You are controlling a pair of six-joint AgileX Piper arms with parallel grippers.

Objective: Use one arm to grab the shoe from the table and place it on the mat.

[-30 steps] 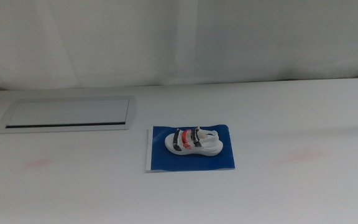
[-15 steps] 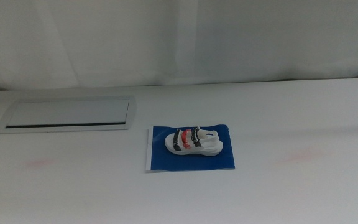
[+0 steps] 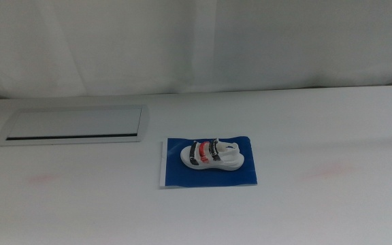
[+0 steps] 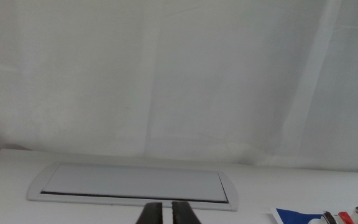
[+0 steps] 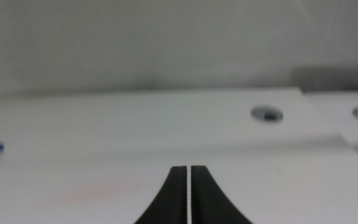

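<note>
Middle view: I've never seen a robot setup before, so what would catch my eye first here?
The small white shoe with red and black straps, resting on a dark blue mat near the middle of the white table. Behind and to its left lies a pale grey panel. No arm reaches in.

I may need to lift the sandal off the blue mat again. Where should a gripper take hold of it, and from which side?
Probably from above, jaws closing across the sole's two long sides at the middle of the shoe. It stands upright on the mat, toe toward the white strip, and the chunky sole gives flat, firm faces there; the straps and heel loop look too soft.
</note>
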